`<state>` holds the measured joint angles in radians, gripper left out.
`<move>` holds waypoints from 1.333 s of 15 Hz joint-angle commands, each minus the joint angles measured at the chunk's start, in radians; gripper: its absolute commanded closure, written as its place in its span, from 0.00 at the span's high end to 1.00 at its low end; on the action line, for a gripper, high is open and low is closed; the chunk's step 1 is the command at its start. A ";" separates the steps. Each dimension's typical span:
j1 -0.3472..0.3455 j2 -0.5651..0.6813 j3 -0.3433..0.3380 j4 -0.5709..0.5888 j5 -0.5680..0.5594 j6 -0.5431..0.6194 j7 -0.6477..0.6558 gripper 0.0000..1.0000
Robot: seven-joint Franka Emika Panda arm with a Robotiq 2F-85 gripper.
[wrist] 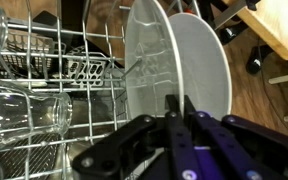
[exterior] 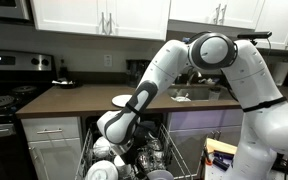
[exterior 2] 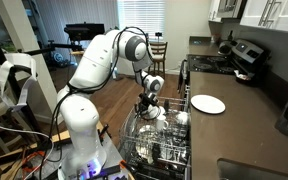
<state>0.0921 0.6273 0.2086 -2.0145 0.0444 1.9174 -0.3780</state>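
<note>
In the wrist view a white plate (wrist: 199, 70) stands on edge in the wire dishwasher rack (wrist: 24, 100). My gripper (wrist: 180, 108) reaches down onto its top rim. The two dark fingers are pressed close together with the rim running between them, so the gripper is shut on the plate. Both exterior views show the arm bent down into the pulled-out rack (exterior: 187, 160) (exterior 2: 134, 140), with the gripper (exterior: 124, 148) (exterior 2: 149, 108) low among the dishes. The fingertips are hidden there.
A second white plate (exterior: 123, 100) (exterior 2: 207, 104) lies flat on the brown countertop (exterior: 74, 100) above the dishwasher. Upturned glasses (wrist: 44, 115) fill the rack beside the held plate. A sink (exterior: 199, 93) and a stove (exterior: 4, 92) (exterior 2: 239, 60) flank the counter.
</note>
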 commanded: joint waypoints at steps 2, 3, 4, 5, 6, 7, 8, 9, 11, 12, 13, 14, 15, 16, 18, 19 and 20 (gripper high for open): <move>-0.021 -0.057 0.018 -0.021 0.020 -0.031 -0.044 0.04; -0.020 -0.062 0.020 -0.023 0.020 -0.031 -0.047 0.04; -0.017 -0.073 0.023 -0.034 0.018 -0.022 -0.047 0.04; -0.016 -0.080 0.024 -0.037 0.017 -0.020 -0.047 0.04; -0.013 -0.092 0.026 -0.046 0.014 -0.015 -0.046 0.04; -0.012 -0.099 0.027 -0.049 0.014 -0.015 -0.048 0.04; -0.011 -0.106 0.028 -0.052 0.014 -0.015 -0.050 0.04; -0.010 -0.112 0.029 -0.055 0.014 -0.015 -0.050 0.04; -0.009 -0.125 0.031 -0.063 0.015 -0.016 -0.053 0.04; -0.011 -0.130 0.033 -0.064 0.019 -0.020 -0.056 0.04; -0.011 -0.135 0.033 -0.066 0.020 -0.022 -0.058 0.04; -0.013 -0.140 0.034 -0.066 0.024 -0.029 -0.063 0.04; -0.013 -0.144 0.034 -0.068 0.024 -0.029 -0.065 0.04; -0.014 -0.151 0.035 -0.071 0.026 -0.031 -0.066 0.04; -0.013 -0.162 0.037 -0.077 0.027 -0.033 -0.070 0.04; -0.013 -0.166 0.037 -0.078 0.029 -0.035 -0.073 0.04; -0.013 -0.173 0.038 -0.081 0.030 -0.037 -0.074 0.04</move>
<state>0.0926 0.5171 0.2387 -2.0649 0.0476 1.9149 -0.4176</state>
